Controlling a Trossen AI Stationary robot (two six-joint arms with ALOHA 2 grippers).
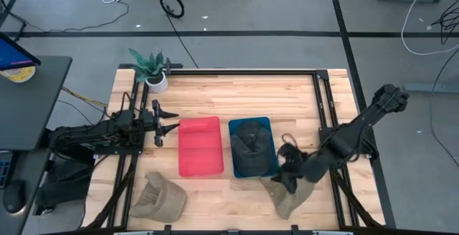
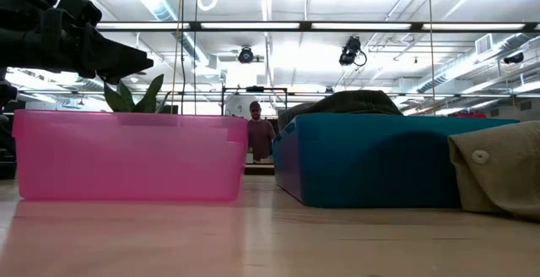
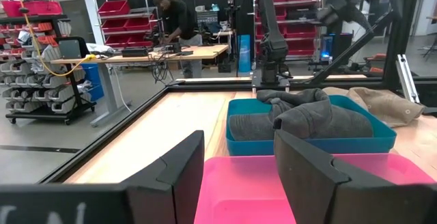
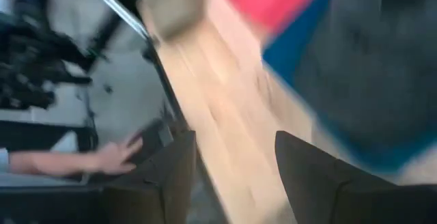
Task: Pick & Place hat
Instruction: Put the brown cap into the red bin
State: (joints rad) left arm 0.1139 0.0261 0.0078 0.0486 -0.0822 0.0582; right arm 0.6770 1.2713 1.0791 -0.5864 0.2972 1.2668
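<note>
Behind blue bin (image 2: pixel 380 163), half-hidden tan hat (image 2: pixel 350 102)

Left tool (image 3: pixel 235 176): two dark fingers apart, nothing between them, above the pink bin.
Pink bin (image 3: pixel 263 183): nearest, interior bare.
Blue bin (image 3: pixel 311 138): just beyond the pink one, holding a dark grey hat (image 3: pixel 300 115).
Tan hat (image 3: pixel 382 104): on the wooden surface (image 3: pixel 171 128) beside the blue bin.
Background: a person (image 3: pixel 176 20) bent over a workbench; shelves of red bins.
</note>
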